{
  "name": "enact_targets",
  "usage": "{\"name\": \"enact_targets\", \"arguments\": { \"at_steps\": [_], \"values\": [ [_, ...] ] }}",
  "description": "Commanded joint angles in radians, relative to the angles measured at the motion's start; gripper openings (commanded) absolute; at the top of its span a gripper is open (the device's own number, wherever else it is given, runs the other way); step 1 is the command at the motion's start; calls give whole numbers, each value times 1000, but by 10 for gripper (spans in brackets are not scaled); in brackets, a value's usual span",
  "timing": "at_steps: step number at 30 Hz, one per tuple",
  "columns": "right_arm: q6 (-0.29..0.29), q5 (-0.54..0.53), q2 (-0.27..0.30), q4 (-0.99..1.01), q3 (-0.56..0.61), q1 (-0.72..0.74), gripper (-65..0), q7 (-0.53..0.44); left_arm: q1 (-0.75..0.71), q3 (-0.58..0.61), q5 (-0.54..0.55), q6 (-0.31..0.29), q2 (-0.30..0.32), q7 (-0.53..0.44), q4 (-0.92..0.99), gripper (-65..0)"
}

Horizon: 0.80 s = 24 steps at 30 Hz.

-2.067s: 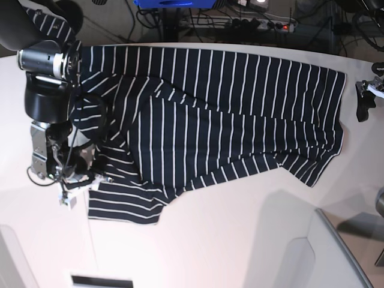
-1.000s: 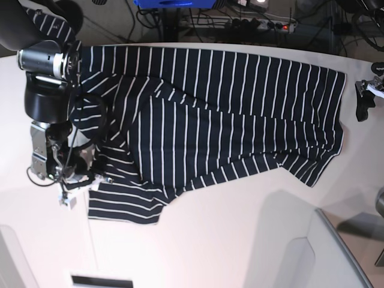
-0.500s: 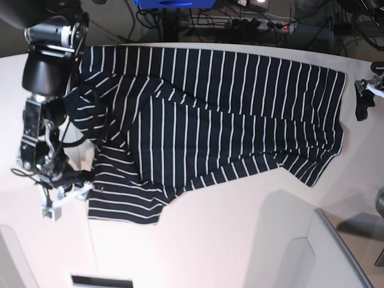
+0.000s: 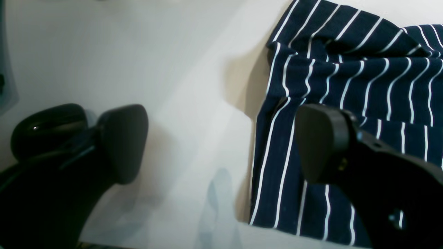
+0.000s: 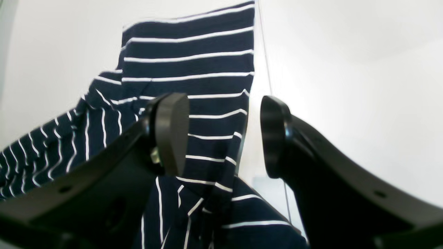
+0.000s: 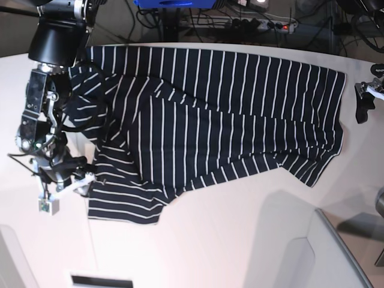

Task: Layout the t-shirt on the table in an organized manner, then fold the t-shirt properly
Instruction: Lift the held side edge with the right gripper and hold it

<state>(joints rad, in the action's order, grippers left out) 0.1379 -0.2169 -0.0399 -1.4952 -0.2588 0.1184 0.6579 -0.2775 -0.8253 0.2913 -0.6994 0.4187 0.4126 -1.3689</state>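
The t-shirt (image 6: 210, 120) lies lengthwise across the table (image 6: 228, 240) — hem seemingly rightward.

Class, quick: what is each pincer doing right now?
Left pincer: open, holding nothing, beside the t-shirt.
Right pincer: open, empty, over the shirt's edge.

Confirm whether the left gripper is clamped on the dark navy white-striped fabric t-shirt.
No. The left gripper is wide open with white table and the t-shirt's edge showing between its fingers, beside the t-shirt.

Matte blk rounded fingers (image 5: 171, 133) (small screw holes), blk cabling.
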Motion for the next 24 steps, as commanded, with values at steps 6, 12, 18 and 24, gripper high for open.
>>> {"name": "enact_targets", "arguments": {
  "at_steps": [6,12,18,24],
  "values": [
    [6,-6,-41,-69,2,22,-345,56,54,56,18,1,30,-27,30,0],
    [6,-6,-35,-69,2,20,-345,56,50,50,18,1,33,-27,24,0],
    [6,-6,-35,-69,2,20,-345,56,24,50,18,1,58,-27,29,0],
    [9,-6,-35,-69,3,20,-345,61,31,54,18,1,58,-27,55,0]
  ]
}}
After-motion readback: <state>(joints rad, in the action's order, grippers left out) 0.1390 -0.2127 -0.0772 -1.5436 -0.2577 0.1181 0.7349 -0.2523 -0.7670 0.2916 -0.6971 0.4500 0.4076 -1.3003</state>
